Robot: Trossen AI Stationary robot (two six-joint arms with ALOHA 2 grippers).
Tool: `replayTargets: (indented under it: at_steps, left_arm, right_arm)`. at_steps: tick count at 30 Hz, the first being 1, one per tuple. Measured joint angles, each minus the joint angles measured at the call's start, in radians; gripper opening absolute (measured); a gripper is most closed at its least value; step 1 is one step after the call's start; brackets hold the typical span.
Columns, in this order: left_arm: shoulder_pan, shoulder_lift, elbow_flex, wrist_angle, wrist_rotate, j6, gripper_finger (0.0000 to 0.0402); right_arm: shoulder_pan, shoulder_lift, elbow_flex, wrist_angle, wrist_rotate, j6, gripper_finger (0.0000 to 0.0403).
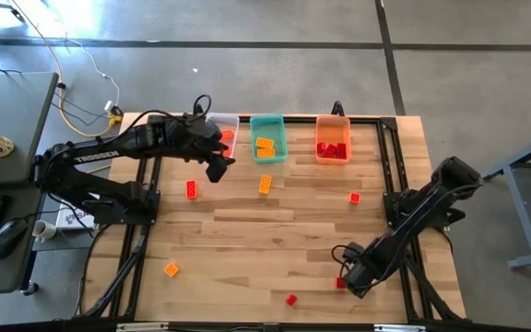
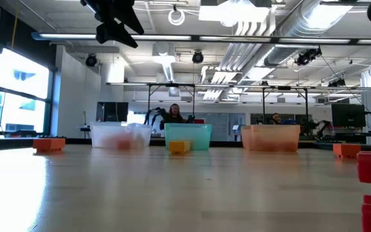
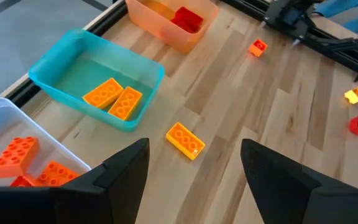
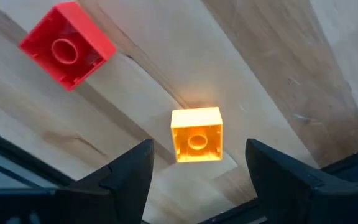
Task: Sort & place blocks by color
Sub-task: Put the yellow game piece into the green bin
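My left gripper (image 1: 218,168) hangs open and empty above the table, beside the clear bin (image 1: 224,136), which holds orange-red blocks (image 3: 16,154). A yellow-orange oblong block (image 3: 185,140) lies on the table beyond its fingers. The teal bin (image 1: 267,138) holds two yellow-orange blocks (image 3: 112,98). The orange bin (image 1: 333,138) holds red blocks (image 1: 332,148). My right gripper (image 4: 199,149) is open near the table's near right corner. Its fingers stand on either side of a small yellow-orange square block (image 4: 196,142), which lies hollow side up, and do not touch it. A red square block (image 4: 67,45) lies next to it.
Loose blocks lie on the table: an orange-red one (image 1: 192,189) near the left arm, an orange-red one (image 1: 354,197) at mid right, a yellow-orange one (image 1: 171,269) at near left, and red ones (image 1: 290,299) at the near edge. A black frame (image 1: 390,166) borders the table.
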Motion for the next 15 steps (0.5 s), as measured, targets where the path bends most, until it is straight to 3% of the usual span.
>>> replayTargets:
  at_steps: [15]
  left_arm:
    - [-0.024,0.000,0.000,-0.002,-0.007,-0.023,0.0239]
  right_arm:
    - [0.012,0.136,0.000,0.019,-0.051,-0.002,0.0241]
